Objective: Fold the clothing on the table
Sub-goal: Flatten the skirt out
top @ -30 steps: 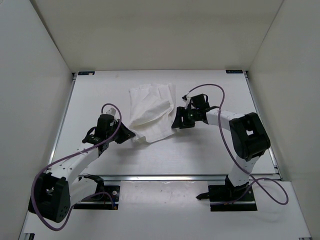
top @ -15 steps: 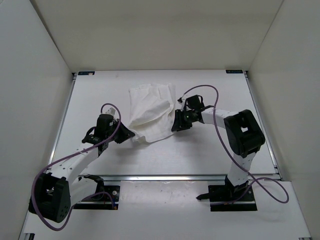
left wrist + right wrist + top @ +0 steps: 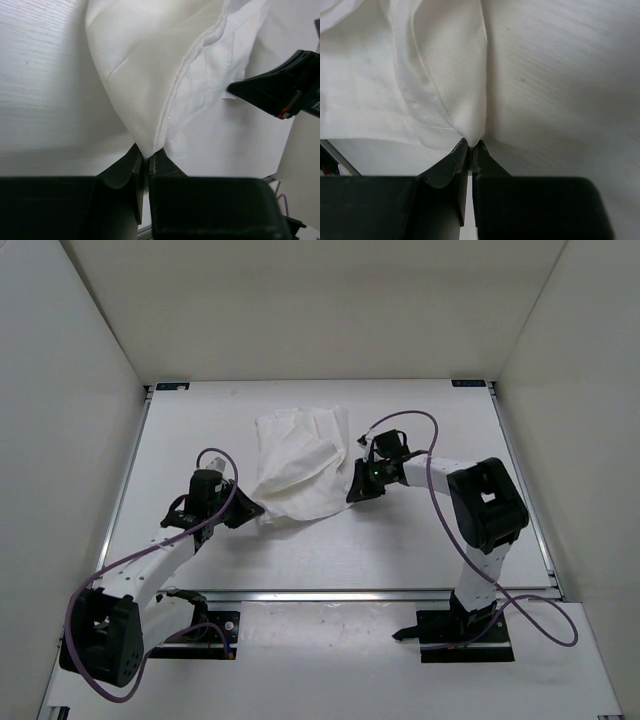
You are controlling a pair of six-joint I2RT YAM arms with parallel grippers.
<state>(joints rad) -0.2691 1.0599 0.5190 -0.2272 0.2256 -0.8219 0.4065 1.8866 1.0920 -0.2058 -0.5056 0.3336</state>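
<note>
The clothing [image 3: 300,462], a thin white garment with fine ridges, lies rumpled on the white table [image 3: 420,540] between the two arms. My left gripper [image 3: 252,512] is shut on its near left corner; in the left wrist view the ribbed cloth [image 3: 150,75] rises in a cone from the pinched jaws of the left gripper [image 3: 147,156]. My right gripper [image 3: 355,488] is shut on the garment's right edge. The right wrist view shows a fold of cloth [image 3: 450,85] nipped at the tip of the right gripper [image 3: 471,146].
A silver rail [image 3: 350,594] runs along the table's near edge, with rails on the left [image 3: 125,485] and right [image 3: 520,485] sides too. White walls enclose the table on three sides. The right gripper's dark body [image 3: 280,92] shows beyond the cloth in the left wrist view.
My right gripper has moved down onto the garment's right edge and closed on it. The left gripper kept its grip and shifted slightly, holding its corner up.
</note>
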